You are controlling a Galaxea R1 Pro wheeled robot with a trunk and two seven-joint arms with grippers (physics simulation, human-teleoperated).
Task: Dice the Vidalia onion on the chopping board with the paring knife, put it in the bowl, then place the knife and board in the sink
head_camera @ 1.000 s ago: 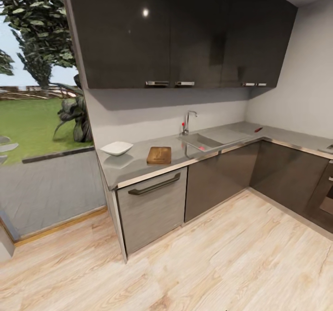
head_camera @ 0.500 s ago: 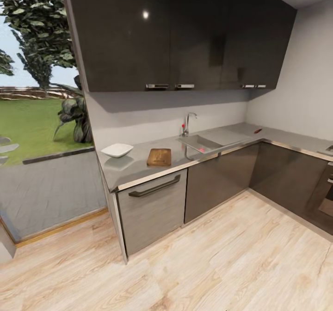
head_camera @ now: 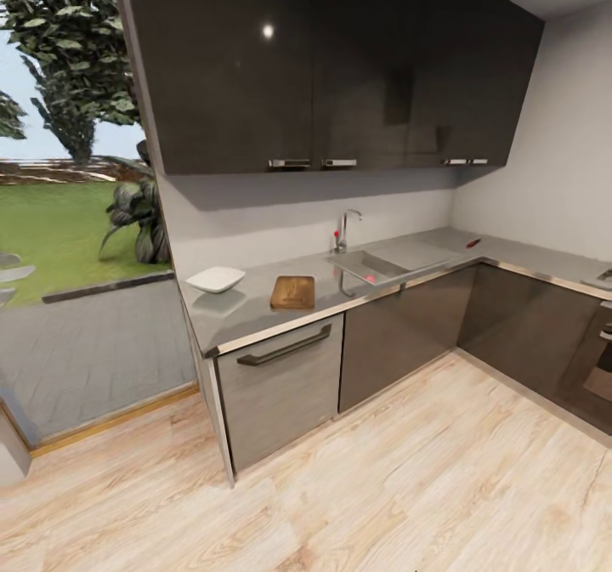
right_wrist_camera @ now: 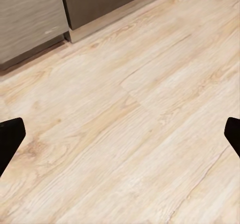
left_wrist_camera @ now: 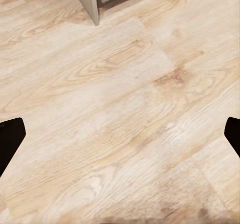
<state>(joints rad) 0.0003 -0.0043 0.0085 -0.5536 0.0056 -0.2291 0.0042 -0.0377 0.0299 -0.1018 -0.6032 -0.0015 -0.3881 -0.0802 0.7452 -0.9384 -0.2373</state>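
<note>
Across the wooden floor (head_camera: 408,487), the grey worktop (head_camera: 255,304) carries the white bowl (head_camera: 215,280) and, just beside it, the chopping board (head_camera: 293,292). The sink (head_camera: 367,264) holds the pinkish Vidalia onion (head_camera: 371,278) near its front wall. The paring knife (head_camera: 473,242) lies well apart, near the corner. Both the left pincer (left_wrist_camera: 120,134) and the right pincer (right_wrist_camera: 120,136) hang spread wide over the floor, holding nothing.

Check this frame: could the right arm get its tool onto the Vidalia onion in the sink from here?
Probably not yet. The Vidalia onion lies in the sink across open floor, while the right tool hangs open over floorboards short of the cabinets. Nothing blocks it; the base looks too far off.
</note>
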